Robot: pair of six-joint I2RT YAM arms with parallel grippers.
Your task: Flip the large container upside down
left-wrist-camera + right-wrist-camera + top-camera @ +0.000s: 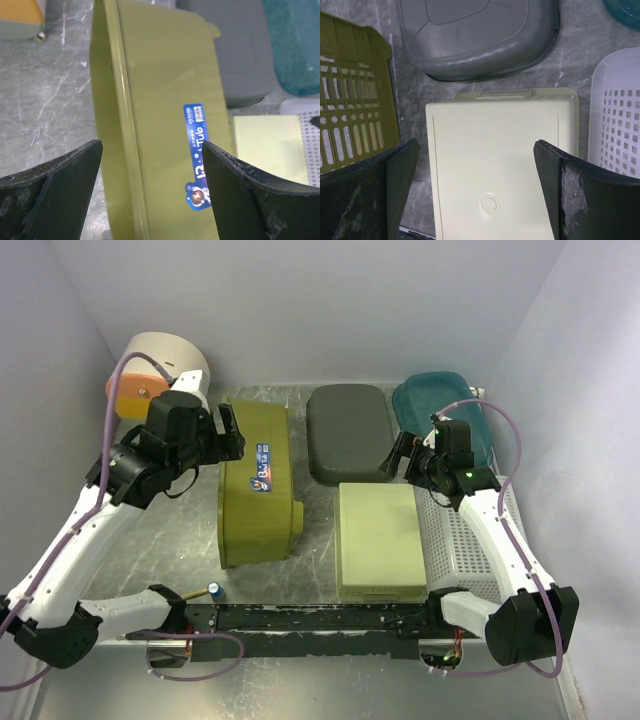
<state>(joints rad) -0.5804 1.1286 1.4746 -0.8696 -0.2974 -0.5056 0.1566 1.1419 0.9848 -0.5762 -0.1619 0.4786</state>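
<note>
The large container (258, 485) is an olive-green tub lying on its side left of centre. A long wall with a blue sticker (197, 155) faces up. Its slotted bottom (350, 125) faces right and its rim faces left. My left gripper (228, 440) is open and empty, hovering over the tub's far left part. In the left wrist view the tub's wall (165, 100) lies between and below the spread fingers of the left gripper (152, 190). My right gripper (405, 458) is open and empty above the pale green tray (505, 155), and also shows in the right wrist view (475, 190).
A grey container (348, 430) lies upside down at the back centre. A teal bin (440, 405) is at the back right, a white perforated basket (465, 540) at the right, and a round white and orange container (160, 370) at the back left. A small blue-capped item (214, 590) lies near the front.
</note>
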